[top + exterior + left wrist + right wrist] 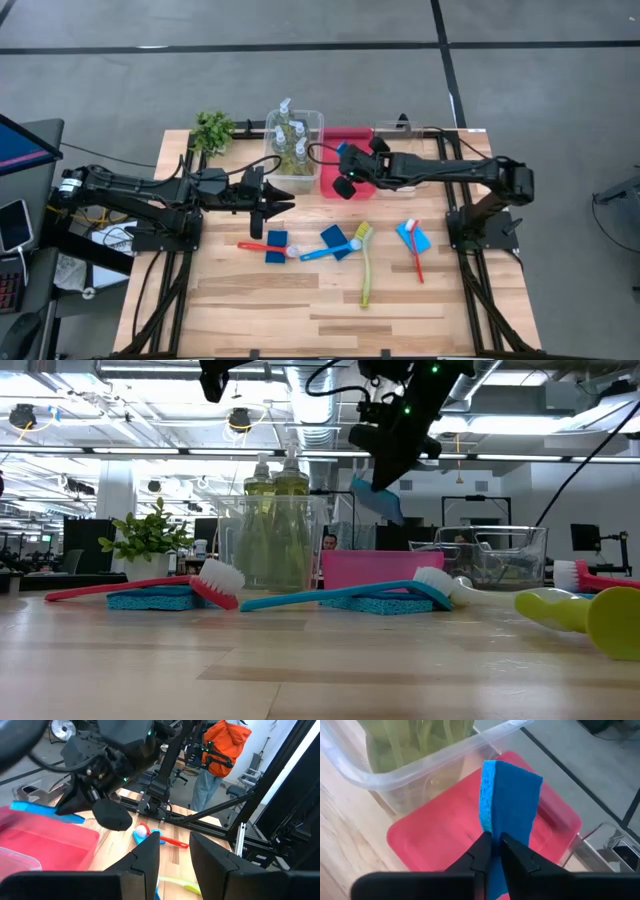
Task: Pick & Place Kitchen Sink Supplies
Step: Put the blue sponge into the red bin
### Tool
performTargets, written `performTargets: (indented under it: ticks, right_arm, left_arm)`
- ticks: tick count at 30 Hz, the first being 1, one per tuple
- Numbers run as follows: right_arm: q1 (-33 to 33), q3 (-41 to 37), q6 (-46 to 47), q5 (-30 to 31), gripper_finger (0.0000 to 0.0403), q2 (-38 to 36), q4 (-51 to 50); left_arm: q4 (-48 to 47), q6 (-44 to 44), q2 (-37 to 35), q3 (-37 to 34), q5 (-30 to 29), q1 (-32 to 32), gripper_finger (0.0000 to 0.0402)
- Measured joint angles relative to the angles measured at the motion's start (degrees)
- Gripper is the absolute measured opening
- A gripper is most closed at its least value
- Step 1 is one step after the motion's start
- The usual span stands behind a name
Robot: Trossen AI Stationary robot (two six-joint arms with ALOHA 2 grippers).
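My right gripper (496,847) hangs over the red tray (352,150), shut on a blue sponge (512,795). The low view shows this sponge (380,500) well above the tray (380,568). My left gripper (281,205) waits open and level in the air left of the tray, with nothing between its fingers (150,857). Pump bottles (288,135) stand in a clear tub. On the table lie three blue sponges (277,246), (337,241), (413,237), two red brushes (258,246), (417,260), a blue brush (318,253) and a yellow-green brush (365,270). My right gripper pinches one end of the blue sponge (495,827) between its two fingers. The fingers slant down from the table's right side. The sponge sticks out past the fingertips with a narrow side turned up, lifted clear above the red tray.
A leafy plant (212,130) stands at the table's far left corner. A second clear tub (400,133) sits right of the red tray. A person in an orange jacket (220,750) stands beyond the table. The table's near edge is bare wood.
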Motion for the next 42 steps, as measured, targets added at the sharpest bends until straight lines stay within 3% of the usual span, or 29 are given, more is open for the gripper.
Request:
performTargets:
  ticks: [11,16,25,35,42]
  right_arm:
    - [0.13,0.02,0.38,0.08,0.0135,0.67,-2.02]
    - [2.2,0.04,2.48,-0.45,0.0161,-0.22,-2.86]
    - [9.24,0.02,1.11,-5.51,0.0152,-0.56,-2.34]
    - [14.38,0.03,0.75,-22.66,0.0124,-0.47,-1.32]
    - [17.62,0.04,5.0,-23.9,0.0126,1.78,2.08]
  left_arm:
    - [0.01,0.0,0.0,0.02,0.0,0.0,0.0108]
    - [0.01,0.0,0.0,0.02,0.0,0.0,0.0108]
    - [0.01,0.2,0.0,0.02,0.0,0.0,0.0108]
    - [0.01,0.2,0.0,0.02,0.0,0.0,0.0108]
    - [0.01,0.2,0.0,0.02,0.0,0.0,0.0108]
